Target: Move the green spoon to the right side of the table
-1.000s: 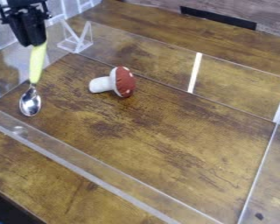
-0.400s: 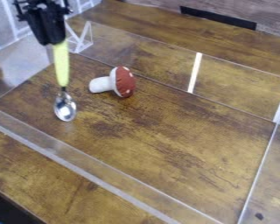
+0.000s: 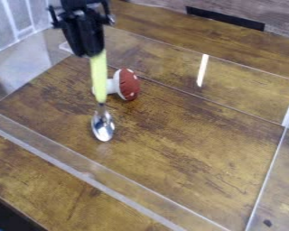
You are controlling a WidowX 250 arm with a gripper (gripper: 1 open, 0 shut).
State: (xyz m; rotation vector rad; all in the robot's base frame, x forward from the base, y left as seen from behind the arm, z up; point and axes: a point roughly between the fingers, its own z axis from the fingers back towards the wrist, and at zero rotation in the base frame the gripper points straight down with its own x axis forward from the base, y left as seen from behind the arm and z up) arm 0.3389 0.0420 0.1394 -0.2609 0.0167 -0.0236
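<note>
Yellow-green plastic-handled spoon (image 3: 100,90) with a shiny metal bowl hangs bowl-down, its handle top grasped by the black fingers (image 3: 86,43), just over the dark wood-grain table (image 3: 195,144), beside a red-capped toy mushroom (image 3: 120,84).

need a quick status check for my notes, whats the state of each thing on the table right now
gripper: shut on the green spoon's handle, pointing steeply down
green spoon: held, hanging bowl-down, bowl at or just above the wood, cannot tell which
toy mushroom: lying on its side, partly behind the spoon handle, not gripped
table: bare worn wood
clear acrylic walls: upright
</note>
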